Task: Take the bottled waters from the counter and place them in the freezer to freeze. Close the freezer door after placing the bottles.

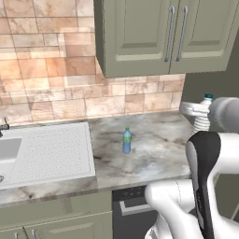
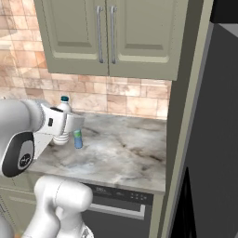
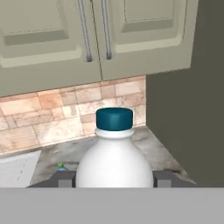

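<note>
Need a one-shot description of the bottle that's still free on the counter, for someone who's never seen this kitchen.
Start at the white sink drainboard set in the marbled counter. Just right of it, out on open stone, stands a small blue bottle, upright and alone. Its blue tint and green cap set it apart from the white ribbed bottle with a dark teal cap, which the tool grips.

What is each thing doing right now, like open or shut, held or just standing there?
Gripper: shut on the white bottle.
White bottle: upright, held, dark cap on.
Blue bottle: upright on the counter, free, green cap on.
Wall cabinet doors: shut.
</note>
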